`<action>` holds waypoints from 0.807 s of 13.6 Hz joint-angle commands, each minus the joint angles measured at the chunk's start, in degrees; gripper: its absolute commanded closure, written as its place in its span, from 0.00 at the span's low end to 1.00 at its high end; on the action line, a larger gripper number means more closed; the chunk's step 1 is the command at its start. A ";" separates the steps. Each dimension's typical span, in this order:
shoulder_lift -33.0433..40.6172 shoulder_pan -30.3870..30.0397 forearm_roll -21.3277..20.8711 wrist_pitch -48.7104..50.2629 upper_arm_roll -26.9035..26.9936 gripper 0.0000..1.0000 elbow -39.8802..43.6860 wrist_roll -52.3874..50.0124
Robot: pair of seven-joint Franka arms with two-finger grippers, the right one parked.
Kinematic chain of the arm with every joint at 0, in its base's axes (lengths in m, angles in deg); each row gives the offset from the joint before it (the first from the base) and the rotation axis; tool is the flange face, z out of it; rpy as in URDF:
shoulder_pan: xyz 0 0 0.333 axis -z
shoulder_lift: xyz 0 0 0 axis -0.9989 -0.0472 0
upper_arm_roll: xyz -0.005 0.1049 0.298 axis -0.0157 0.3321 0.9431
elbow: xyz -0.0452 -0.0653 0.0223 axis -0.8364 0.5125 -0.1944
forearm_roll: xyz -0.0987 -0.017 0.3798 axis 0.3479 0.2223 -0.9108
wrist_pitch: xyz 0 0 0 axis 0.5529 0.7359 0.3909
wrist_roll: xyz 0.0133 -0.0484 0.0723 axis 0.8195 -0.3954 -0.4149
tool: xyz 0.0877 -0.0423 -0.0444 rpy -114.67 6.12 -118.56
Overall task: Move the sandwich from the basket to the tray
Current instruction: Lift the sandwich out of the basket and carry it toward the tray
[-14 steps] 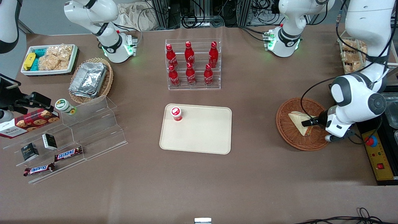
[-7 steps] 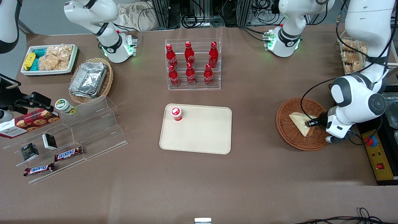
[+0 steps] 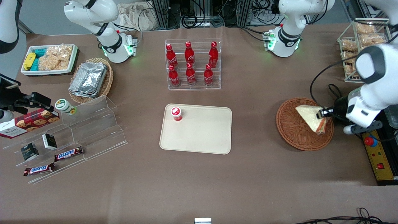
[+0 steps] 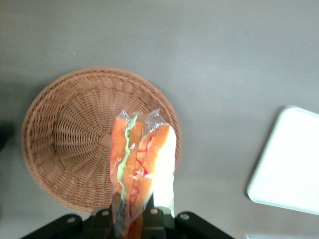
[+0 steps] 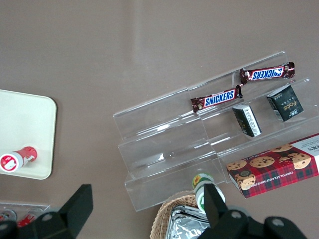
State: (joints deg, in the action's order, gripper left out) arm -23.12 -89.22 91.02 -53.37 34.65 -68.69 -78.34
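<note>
The sandwich (image 3: pixel 312 117) is held clenched in the claw (image 3: pixel 323 113) above the basket (image 3: pixel 295 133), at the right of the front frame; the tray (image 3: pixel 202 137) lies at centre.

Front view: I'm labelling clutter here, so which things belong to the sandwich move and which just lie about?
Job:
sandwich, held over the basket
basket
tray
pincer, shut on the sandwich

Lying about:
red cup on the tray
cola bottles in a rack
foil containers
Snickers bars
cookie box
</note>
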 commanded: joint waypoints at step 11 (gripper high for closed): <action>-6.99 0.35 -14.41 21.78 -32.50 0.83 21.37 -27.99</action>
State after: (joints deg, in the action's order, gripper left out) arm -24.09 -88.49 79.94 -32.26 6.76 -50.10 -103.12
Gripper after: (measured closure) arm 0.828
